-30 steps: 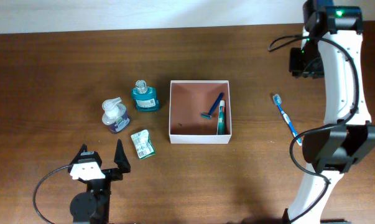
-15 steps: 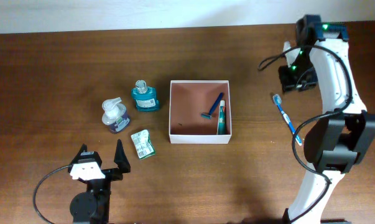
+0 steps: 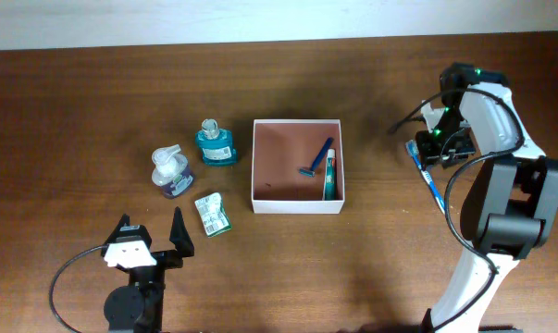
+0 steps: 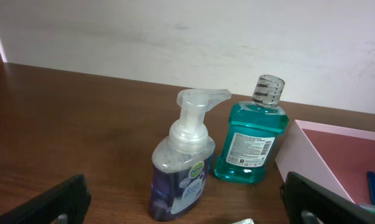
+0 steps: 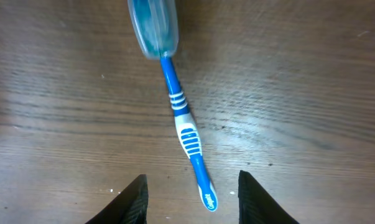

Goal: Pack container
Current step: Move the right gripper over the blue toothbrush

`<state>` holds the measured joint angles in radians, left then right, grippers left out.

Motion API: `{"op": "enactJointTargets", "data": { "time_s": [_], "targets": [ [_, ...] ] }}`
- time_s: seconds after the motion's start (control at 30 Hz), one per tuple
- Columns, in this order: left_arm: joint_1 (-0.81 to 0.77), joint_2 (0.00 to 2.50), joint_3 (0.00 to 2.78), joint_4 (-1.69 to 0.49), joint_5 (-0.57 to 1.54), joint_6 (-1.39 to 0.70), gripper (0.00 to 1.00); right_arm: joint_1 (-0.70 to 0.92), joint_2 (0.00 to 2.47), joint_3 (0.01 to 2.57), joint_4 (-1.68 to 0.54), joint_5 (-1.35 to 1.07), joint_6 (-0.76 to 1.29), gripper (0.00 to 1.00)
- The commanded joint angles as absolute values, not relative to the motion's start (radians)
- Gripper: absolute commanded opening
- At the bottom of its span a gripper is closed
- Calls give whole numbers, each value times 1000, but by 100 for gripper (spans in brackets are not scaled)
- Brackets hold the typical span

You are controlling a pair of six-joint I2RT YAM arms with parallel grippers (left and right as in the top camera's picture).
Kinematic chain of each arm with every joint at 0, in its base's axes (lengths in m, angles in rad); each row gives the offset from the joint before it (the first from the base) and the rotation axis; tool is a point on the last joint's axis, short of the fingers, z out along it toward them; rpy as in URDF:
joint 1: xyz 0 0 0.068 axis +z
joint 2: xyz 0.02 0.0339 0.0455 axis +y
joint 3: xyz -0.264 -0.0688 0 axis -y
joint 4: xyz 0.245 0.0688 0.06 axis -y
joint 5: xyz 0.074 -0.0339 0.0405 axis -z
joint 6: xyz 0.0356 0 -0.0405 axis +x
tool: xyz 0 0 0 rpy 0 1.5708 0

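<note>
L jaws, nearest you at desk (image 3: 75, 111) front: fingertips (image 3: 179, 225) spread wide, empty. Mid-desk sits the square white-walled container w/ pinkish-brown inside (image 3: 297, 205), holding a blue razor (image 3: 316, 159) & a tube (image 3: 329, 176) by its right wall. Farther right, R jaws' fingertips (image 5: 132, 199) part-spread, above the blue-and-white plastic toothbrush (image 5: 187, 134) handle, not pinching it.

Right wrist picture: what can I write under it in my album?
The right gripper, jaws open, hangs above a blue toothbrush lying on the wooden table.
</note>
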<state>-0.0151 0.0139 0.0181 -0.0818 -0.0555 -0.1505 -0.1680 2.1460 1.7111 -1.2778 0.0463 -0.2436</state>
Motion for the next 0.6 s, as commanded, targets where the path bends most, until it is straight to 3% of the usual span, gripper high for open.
{"op": "enactJointTargets", "data": {
  "time_s": [0.0,0.27,0.37,0.57],
  "targets": [
    [-10,6,9,-80,-47,-141,99,-171,2138,1659,-1247,25,-258,39],
    [-10,6,9,-80,-47,-141,99,-171,2138,1548,-1153,-60,-337,38],
    [-10,6,9,-80,-48,-141,99,-171,2138,1534,-1127,-56,-337,29],
    [-10,6,9,-80,-48,-141,99,-171,2138,1534,-1112,-56,-336,26]
  ]
}}
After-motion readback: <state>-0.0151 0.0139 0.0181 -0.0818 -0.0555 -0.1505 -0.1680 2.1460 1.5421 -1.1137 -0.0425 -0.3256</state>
